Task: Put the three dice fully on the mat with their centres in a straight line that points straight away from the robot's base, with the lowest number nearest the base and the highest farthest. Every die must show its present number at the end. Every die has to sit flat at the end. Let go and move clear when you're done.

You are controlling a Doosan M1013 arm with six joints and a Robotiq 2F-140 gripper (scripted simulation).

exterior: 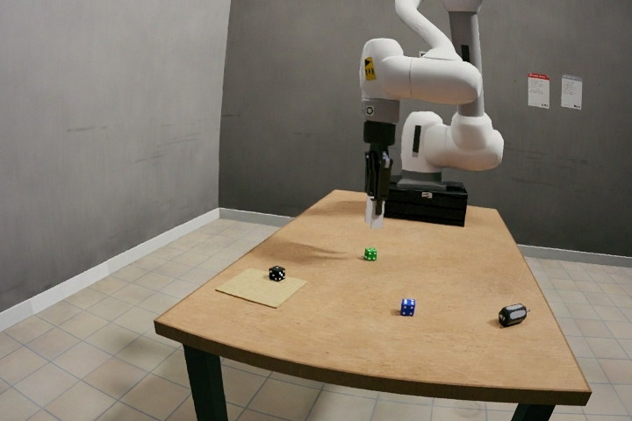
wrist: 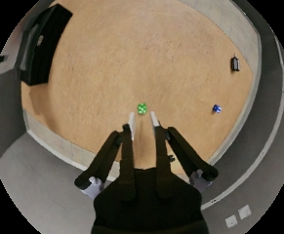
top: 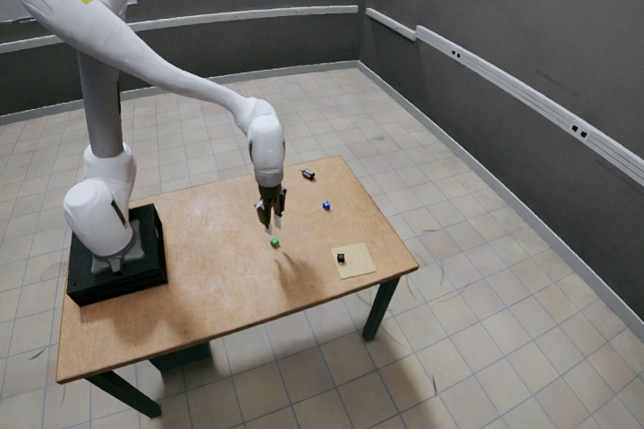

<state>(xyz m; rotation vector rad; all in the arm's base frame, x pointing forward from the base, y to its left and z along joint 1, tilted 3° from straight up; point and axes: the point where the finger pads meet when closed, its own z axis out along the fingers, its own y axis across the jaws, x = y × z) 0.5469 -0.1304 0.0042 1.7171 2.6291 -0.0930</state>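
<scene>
My gripper [top: 273,227] [exterior: 373,222] [wrist: 142,117] is partly open and empty, pointing down above the table near the green die. The green die [top: 275,242] [exterior: 370,253] [wrist: 142,108] sits flat on the table, below the fingertips and apart from them. The blue die [top: 326,205] [exterior: 407,307] [wrist: 217,108] sits flat on the table, off the mat. The black die [top: 340,257] [exterior: 276,273] [wrist: 171,158] sits flat on the tan mat [top: 359,265] [exterior: 249,290], near its base-side edge; one pip seems to show on its top. The other two top numbers are hard to read.
A small black and grey motor-like object [top: 308,174] [exterior: 513,315] [wrist: 235,63] lies on the table beyond the blue die. The robot's black base block [top: 153,242] [exterior: 426,210] [wrist: 46,46] stands at the table's other end. The mat lies near a table corner.
</scene>
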